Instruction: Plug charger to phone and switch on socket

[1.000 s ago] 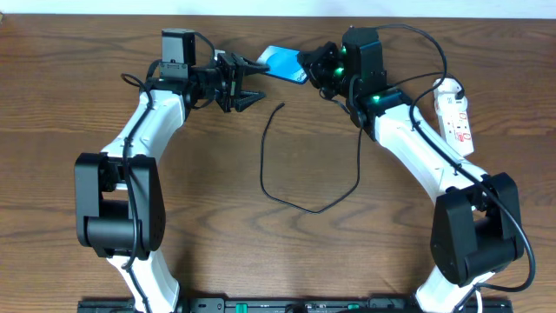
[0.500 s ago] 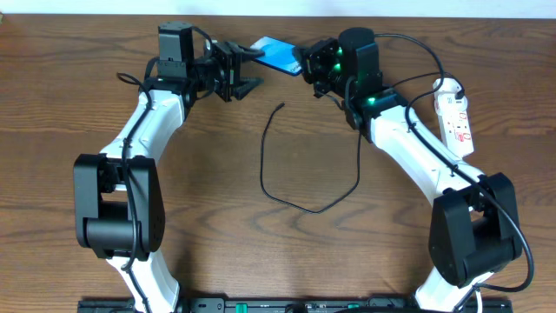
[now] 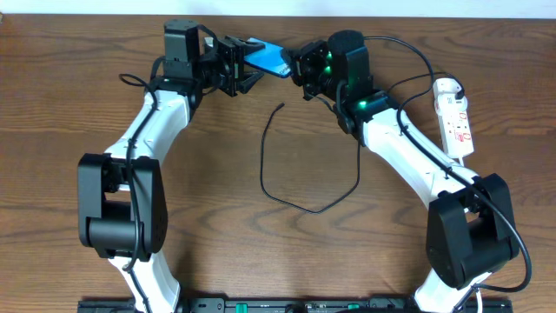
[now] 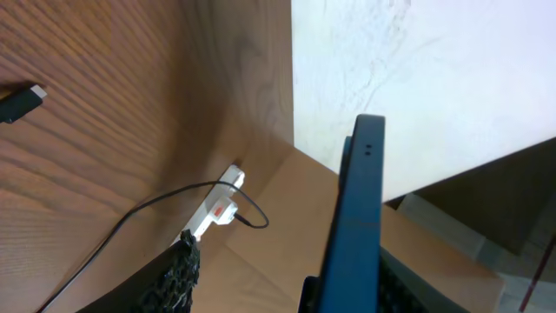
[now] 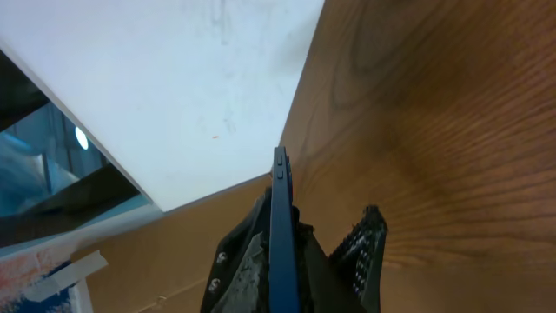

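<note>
At the bench's (image 3: 78, 96) far edge, the right pincer (image 3: 294, 63) pinches the phone (image 3: 271, 58); the left pincer (image 3: 254, 59) stands spread around its left end.

Robot lab bench, prob.: 2 arms (image 3: 148, 130) on black rail (image 3: 287, 304), wood table (image 3: 52, 174), bare white wall (image 4: 434, 69), taped cardboard (image 5: 165, 235).

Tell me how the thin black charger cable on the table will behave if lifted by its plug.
Probably floppy: the charger cable lies in a loose loop on the table, so it should sag and trail behind its plug. Being thin, it is likely light, and the small plug may twist in a grip.
</note>
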Available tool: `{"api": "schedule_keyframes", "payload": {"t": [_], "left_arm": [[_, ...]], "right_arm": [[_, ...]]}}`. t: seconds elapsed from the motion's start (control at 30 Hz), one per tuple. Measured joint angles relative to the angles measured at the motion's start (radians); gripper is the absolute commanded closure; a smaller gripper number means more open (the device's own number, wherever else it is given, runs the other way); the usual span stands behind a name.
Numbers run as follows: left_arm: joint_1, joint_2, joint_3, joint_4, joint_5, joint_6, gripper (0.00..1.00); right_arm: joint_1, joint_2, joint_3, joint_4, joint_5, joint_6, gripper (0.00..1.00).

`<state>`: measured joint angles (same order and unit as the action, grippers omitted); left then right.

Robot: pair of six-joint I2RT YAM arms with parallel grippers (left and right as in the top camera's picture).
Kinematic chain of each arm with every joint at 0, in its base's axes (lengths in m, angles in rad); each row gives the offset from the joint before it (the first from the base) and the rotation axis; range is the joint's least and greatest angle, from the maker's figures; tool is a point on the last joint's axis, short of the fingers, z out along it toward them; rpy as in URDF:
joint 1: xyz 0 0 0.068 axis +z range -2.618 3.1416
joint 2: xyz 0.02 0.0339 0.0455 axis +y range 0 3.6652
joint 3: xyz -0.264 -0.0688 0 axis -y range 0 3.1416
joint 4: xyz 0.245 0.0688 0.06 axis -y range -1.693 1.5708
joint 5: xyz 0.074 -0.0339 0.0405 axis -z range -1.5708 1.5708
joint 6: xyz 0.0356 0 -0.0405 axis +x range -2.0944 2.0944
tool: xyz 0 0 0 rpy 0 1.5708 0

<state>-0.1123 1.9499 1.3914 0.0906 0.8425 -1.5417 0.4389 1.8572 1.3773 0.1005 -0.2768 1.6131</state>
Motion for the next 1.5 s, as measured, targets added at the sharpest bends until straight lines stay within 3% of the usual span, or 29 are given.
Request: {"api": "schedule_keyframes", "payload": {"t": [0.33, 0.67, 0.73, 0.83, 1.1, 1.5], "left_arm": [[0.000, 0.000, 0.000, 0.031, -0.057, -0.034, 0.63], [0.000, 0.000, -0.003, 0.102, -0.060, -0.037, 0.65], [0.000, 0.000, -0.003, 0.103, -0.061, -0.037, 0.72], [0.000, 0.000, -0.004, 0.102, -0.060, -0.043, 0.91], [0.001, 0.000, -0.007, 0.122, -0.060, -0.056, 0.93], [0.008, 0.000, -0.007, 0.169, -0.034, -0.015, 0.92]], "right_arm": [[0.018, 0.000, 0.000, -0.027, 0.002, 0.000, 0.98], [0.018, -0.002, 0.002, -0.026, 0.016, 0.017, 0.98], [0.018, -0.002, 0.002, -0.026, 0.016, 0.019, 0.98], [0.018, -0.003, 0.002, -0.021, 0.016, 0.019, 0.98], [0.014, -0.005, 0.004, -0.029, 0.012, 0.082, 0.98], [0.017, -0.006, 0.004, -0.037, -0.021, -0.071, 0.42]]}}
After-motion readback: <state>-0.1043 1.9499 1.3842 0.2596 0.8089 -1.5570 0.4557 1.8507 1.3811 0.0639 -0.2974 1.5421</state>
